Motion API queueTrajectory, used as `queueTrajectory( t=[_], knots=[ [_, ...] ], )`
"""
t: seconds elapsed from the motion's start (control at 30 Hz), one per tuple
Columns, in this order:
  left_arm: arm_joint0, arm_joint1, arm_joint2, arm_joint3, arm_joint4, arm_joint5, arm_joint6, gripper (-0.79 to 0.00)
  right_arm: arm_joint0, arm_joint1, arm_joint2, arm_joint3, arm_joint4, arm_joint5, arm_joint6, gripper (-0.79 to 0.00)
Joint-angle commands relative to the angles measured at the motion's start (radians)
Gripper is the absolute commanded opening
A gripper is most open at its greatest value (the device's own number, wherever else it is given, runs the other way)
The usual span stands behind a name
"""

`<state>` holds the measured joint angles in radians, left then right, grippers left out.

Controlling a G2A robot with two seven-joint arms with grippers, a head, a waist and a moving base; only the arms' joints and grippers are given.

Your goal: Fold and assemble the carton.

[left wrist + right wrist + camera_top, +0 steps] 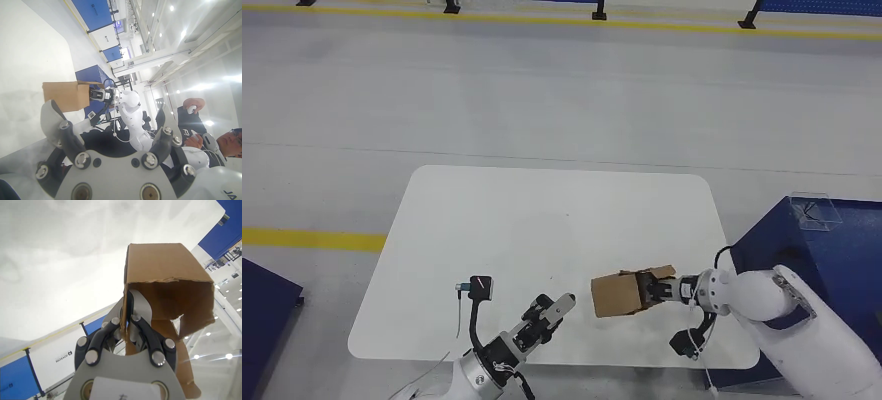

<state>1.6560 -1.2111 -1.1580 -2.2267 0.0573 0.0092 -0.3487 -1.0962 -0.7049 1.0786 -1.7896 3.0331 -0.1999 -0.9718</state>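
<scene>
Closest in, my left gripper (554, 305) hangs over the table's (542, 220) front edge, fingers spread wide, holding nothing. Just to its right the brown carton (615, 294) is held on its side over the table. My right gripper (645, 290) pinches one wall at its open end.

Matt brown cardboard carton (619, 294), ragged torn rim; smooth white table (542, 220), faintly sheened.

carton (617, 294): plain brown | table (542, 210): white | cabinet (822, 255): blue | floor stripe (312, 239): yellow
</scene>
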Motion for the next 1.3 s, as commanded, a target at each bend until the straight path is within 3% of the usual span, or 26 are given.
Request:
queueTrajectory(
  t=[0.0, 0.17, 0.33, 0.4, 0.57, 0.63, 0.7, 0.77, 0.93, 1.03, 1.1, 1.27],
  knots=[
    [0.0, 0.0, 0.0, 0.0, 0.0, 0.0, 0.0, 0.0, 0.077, -0.031, -0.089, 0.057, 0.007, -0.016, -0.011, -0.785],
    [0.0, 0.0, 0.0, 0.0, 0.0, 0.0, 0.0, 0.0, 0.177, -0.09, -0.219, 0.148, 0.004, -0.022, -0.006, -0.785],
    [0.0, 0.0, 0.0, 0.0, 0.0, 0.0, 0.0, 0.0, 0.224, -0.132, -0.285, 0.214, 0.02, -0.016, -0.012, -0.662],
    [0.0, 0.0, 0.0, 0.0, 0.0, 0.0, 0.0, 0.0, 0.232, -0.143, -0.292, 0.225, 0.036, -0.005, -0.017, -0.61],
    [0.0, 0.0, 0.0, 0.0, 0.0, 0.0, 0.0, 0.0, 0.214, -0.145, -0.232, 0.203, 0.039, 0.046, -0.058, -0.631],
    [0.0, 0.0, 0.0, 0.0, 0.0, 0.0, 0.0, 0.0, 0.188, -0.136, -0.175, 0.177, 0.039, 0.088, -0.065, -0.6],
    [0.0, 0.0, 0.0, 0.0, 0.0, 0.0, 0.0, 0.0, 0.157, -0.117, -0.103, 0.146, 0.007, 0.187, -0.041, -0.631],
    [0.0, 0.0, 0.0, 0.0, 0.0, 0.0, 0.0, 0.0, 0.111, -0.094, -0.023, 0.113, -0.05, 0.319, -0.008, -0.785],
    [0.0, 0.0, 0.0, 0.0, 0.0, 0.0, 0.0, 0.0, -0.043, -0.052, 0.166, 0.09, -0.338, 0.707, 0.3, -0.785],
    [0.0, 0.0, 0.0, 0.0, 0.0, 0.0, 0.0, 0.0, -0.104, -0.045, 0.251, 0.074, -0.721, 0.871, 0.674, -0.785],
    [0.0, 0.0, 0.0, 0.0, 0.0, 0.0, 0.0, 0.0, -0.143, -0.046, 0.27, 0.077, -0.98, 0.901, 0.95, -0.785],
    [0.0, 0.0, 0.0, 0.0, 0.0, 0.0, 0.0, 0.0, -0.154, -0.049, 0.241, 0.191, -1.503, 0.806, 1.558, -0.785]
  ],
)
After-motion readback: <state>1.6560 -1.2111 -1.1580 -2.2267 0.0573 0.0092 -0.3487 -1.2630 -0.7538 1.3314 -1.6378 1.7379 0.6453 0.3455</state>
